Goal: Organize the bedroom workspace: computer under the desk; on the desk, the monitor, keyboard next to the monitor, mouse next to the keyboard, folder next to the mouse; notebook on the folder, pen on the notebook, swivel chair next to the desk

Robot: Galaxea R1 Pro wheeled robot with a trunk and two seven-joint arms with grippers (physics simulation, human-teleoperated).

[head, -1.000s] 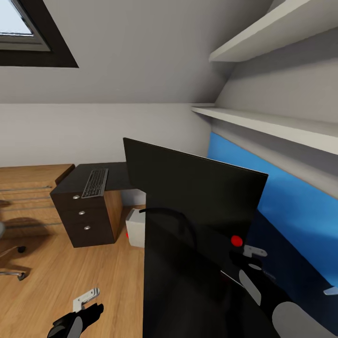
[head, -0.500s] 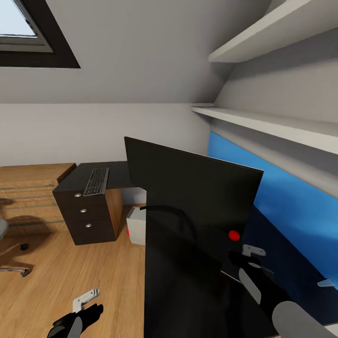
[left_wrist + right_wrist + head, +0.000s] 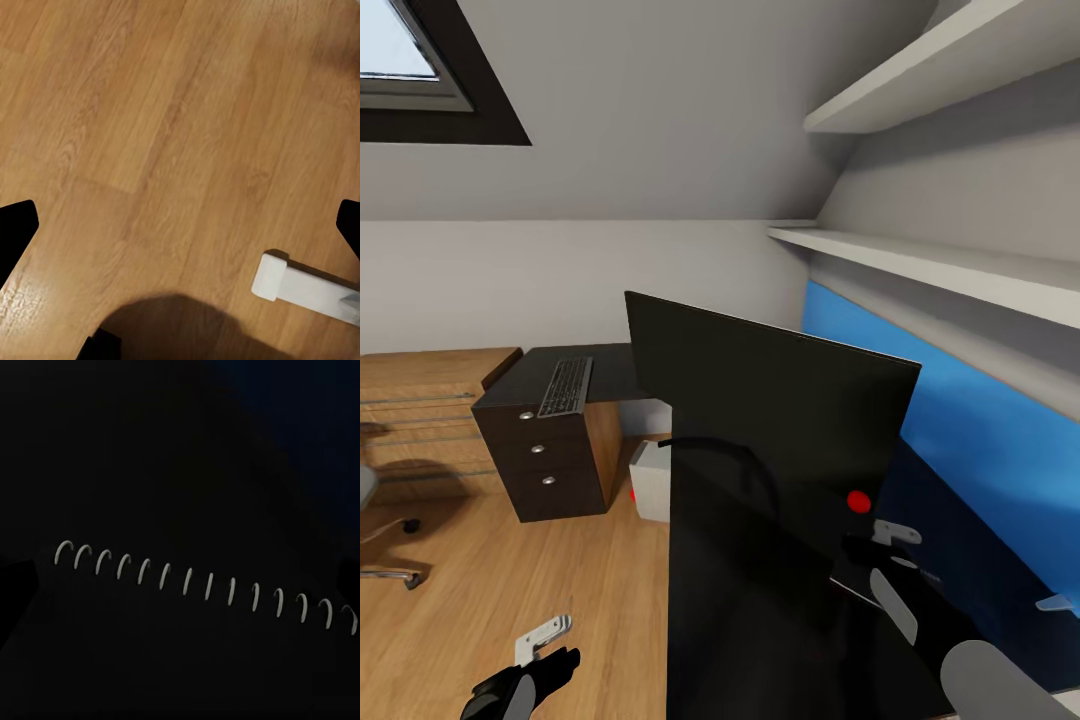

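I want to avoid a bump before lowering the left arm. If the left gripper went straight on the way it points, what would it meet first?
Most likely the bare wooden floor, which fills the line between the left gripper's open fingers. A white bar lies off to one side, apparently outside that line, though depth is hard to judge.

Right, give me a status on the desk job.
Done: the monitor stands on the desk; the computer sits on the floor at the desk's far end. In hand: the right gripper hovers over a spiral-bound notebook on the desk. Left: the keyboard lies on the dark drawer unit; the swivel chair stands apart from the desk.
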